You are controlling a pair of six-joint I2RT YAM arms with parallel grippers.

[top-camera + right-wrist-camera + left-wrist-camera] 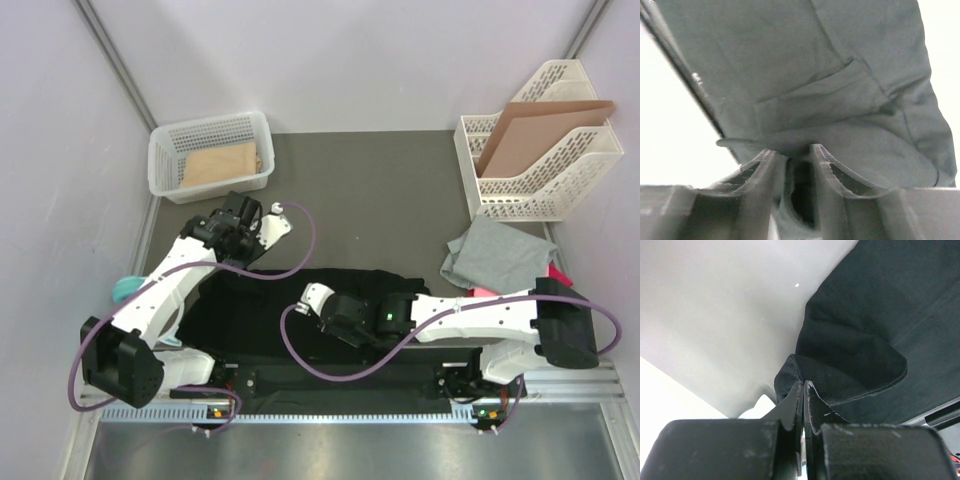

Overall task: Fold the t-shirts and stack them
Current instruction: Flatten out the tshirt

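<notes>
T-shirt fold: large black t-shirt [250, 318] pinched in two places

It lies spread along the near edge of the dark bench [380, 170], between the arms. At mid-shirt the right pincer [790, 150] stands narrow around a ridge of cloth; I cannot tell whether it grips. Farther left, the left pincer [803, 385] is clamped on the shirt's edge. Both should lift evenly to keep the fold straight. To the right, a crumpled grey t-shirt [495, 255] and a bright pink t-shirt [483, 292] crowd the right arm. Beyond stand a white perforated basket [165, 165] and a white file rack [520, 205] holding a brown cardboard sheet [540, 125].

Robot lab cell: bare white enclosure walls [350, 60], twin arms [470, 315] bolted to aluminium rail [350, 414], dark table [380, 180].
</notes>
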